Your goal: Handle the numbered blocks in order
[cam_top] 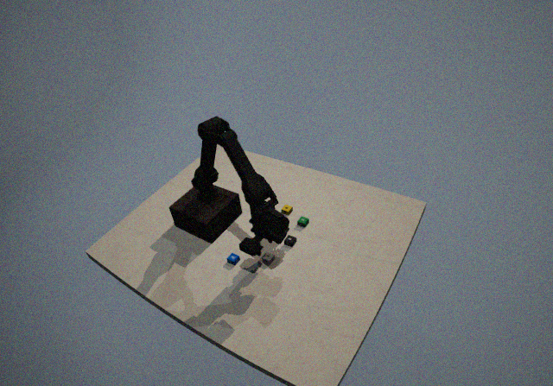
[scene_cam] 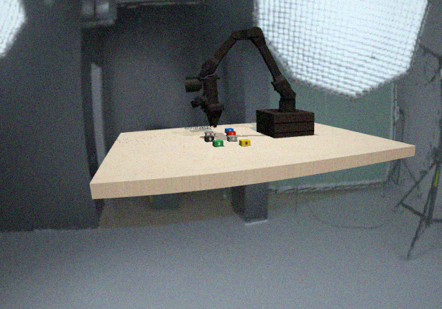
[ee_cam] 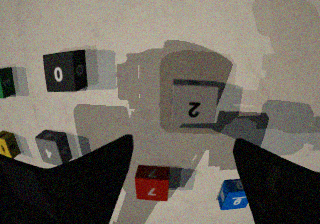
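Observation:
My gripper (scene_cam: pixel 213 125) (ee_cam: pixel 184 144) is open and empty, above the table near the grey block showing 2 (cam_top: pixel 268 258) (ee_cam: pixel 195 104). That block lies beyond the fingertips in the wrist view, in the arm's shadow. The black block showing 0 (cam_top: pixel 290 240) (scene_cam: pixel 208 138) (ee_cam: pixel 65 71) rests on the table to its left in the wrist view. A green 3 block (cam_top: pixel 303 221) (scene_cam: pixel 217 143), a grey block (scene_cam: pixel 232 138) (ee_cam: pixel 50 148) that looks like 4, a red 7 block (scene_cam: pixel 231 133) (ee_cam: pixel 152 184), a yellow block (cam_top: pixel 286 209) (scene_cam: pixel 244 142) and a blue block (cam_top: pixel 232 258) (ee_cam: pixel 233 194) also rest there; the last two digits are unclear.
The arm's dark base box (cam_top: pixel 205 212) (scene_cam: pixel 284 122) stands on the pale table (cam_top: pixel 348 239) (scene_cam: pixel 160 166). The red block is hidden behind the gripper in the top view. The blue block lies close to the right finger in the wrist view.

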You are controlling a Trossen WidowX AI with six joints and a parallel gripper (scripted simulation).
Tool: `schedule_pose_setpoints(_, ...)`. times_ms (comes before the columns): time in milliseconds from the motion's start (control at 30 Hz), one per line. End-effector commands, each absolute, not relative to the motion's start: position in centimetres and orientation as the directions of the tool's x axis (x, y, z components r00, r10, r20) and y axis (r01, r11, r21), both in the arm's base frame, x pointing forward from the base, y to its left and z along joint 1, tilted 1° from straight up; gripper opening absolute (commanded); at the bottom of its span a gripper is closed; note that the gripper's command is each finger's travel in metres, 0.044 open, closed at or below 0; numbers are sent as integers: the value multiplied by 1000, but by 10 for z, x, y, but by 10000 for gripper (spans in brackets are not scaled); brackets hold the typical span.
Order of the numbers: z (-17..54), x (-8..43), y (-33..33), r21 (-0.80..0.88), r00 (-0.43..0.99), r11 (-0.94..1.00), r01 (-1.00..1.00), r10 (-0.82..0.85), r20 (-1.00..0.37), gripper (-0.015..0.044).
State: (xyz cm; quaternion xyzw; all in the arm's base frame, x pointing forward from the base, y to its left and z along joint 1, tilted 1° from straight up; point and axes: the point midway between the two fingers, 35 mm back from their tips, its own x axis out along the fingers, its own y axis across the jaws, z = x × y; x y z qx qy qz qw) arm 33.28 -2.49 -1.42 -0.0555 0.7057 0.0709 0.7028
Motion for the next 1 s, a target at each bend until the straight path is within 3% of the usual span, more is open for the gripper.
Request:
schedule_pose_setpoints(0,-14,338,-25,14,24,983,-184,19,-1000,400)
schedule_pose_setpoints(933,-50,339,-24,14,24,983,-184,19,-1000,400)
schedule_pose_setpoints(967,-50,339,-24,14,24,983,-184,19,-1000,374)
